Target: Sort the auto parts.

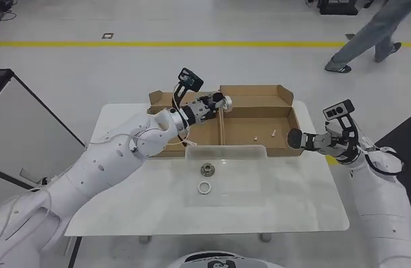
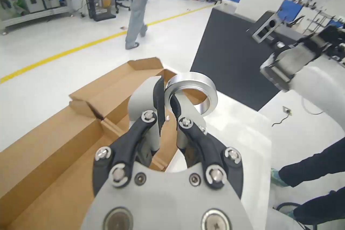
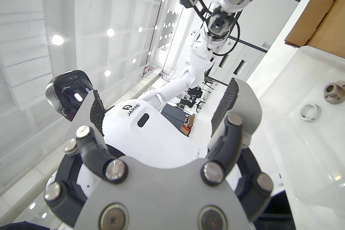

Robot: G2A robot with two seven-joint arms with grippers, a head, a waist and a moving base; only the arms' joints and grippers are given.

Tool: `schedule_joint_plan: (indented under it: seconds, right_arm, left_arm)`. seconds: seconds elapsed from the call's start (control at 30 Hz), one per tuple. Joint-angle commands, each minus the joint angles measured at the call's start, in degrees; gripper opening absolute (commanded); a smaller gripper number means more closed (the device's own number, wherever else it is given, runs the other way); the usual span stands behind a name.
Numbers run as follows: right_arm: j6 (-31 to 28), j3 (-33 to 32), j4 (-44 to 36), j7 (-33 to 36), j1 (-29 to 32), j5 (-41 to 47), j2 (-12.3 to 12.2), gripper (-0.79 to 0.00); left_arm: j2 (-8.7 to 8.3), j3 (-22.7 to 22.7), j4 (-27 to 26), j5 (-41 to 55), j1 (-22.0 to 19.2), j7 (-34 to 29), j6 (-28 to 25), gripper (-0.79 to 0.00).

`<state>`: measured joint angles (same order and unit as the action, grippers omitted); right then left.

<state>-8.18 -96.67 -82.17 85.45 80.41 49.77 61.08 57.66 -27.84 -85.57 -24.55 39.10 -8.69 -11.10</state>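
At the tabletop's middle a clear tray (image 1: pixel 240 182) holds a small ring (image 1: pixel 204 187) and a flanged bushing (image 1: pixel 207 169); beyond, the left gripper (image 2: pixel 167 99) pinches a large ring (image 2: pixel 188 79) above the divider of the cardboard box (image 1: pixel 255 100), the right gripper (image 3: pixel 164 101) spread beside its right end.

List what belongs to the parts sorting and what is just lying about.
Job: left hand, shut on a ring; box, with small parts inside; tray, holding a flanged part and a small ring; right hand, open.
Lying about: yellow floor line; black floor mat.
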Motion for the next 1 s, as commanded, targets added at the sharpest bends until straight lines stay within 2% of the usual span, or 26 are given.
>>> schedule_joint_plan:
  seconds: [0.0, 0.27, 0.5, 0.77, 0.97]
  right_arm:
    - [0.00, 0.00, 0.00, 0.00, 0.00, 0.00, 0.00, 0.000]
    - [0.00, 0.00, 0.00, 0.00, 0.00, 0.00, 0.00, 0.000]
    - [0.00, 0.00, 0.00, 0.00, 0.00, 0.00, 0.00, 0.000]
    - [0.00, 0.00, 0.00, 0.00, 0.00, 0.00, 0.00, 0.000]
    - [0.00, 0.00, 0.00, 0.00, 0.00, 0.00, 0.00, 0.000]
  left_arm:
    - [1.00, 1.14, 2.08, -2.58, -0.62, -1.84, 0.83, -0.785]
    - [6.46, 5.00, 11.71, -6.99, -5.63, -9.12, 3.30, -0.785]
    - [11.62, 6.83, 19.75, -5.37, -8.59, -14.81, 7.36, -0.785]
    - [15.65, 7.87, 26.10, -6.67, -10.55, -21.48, 12.29, -0.785]
    - [18.45, 9.28, 30.08, -9.11, -11.46, -26.54, 14.01, -0.785]
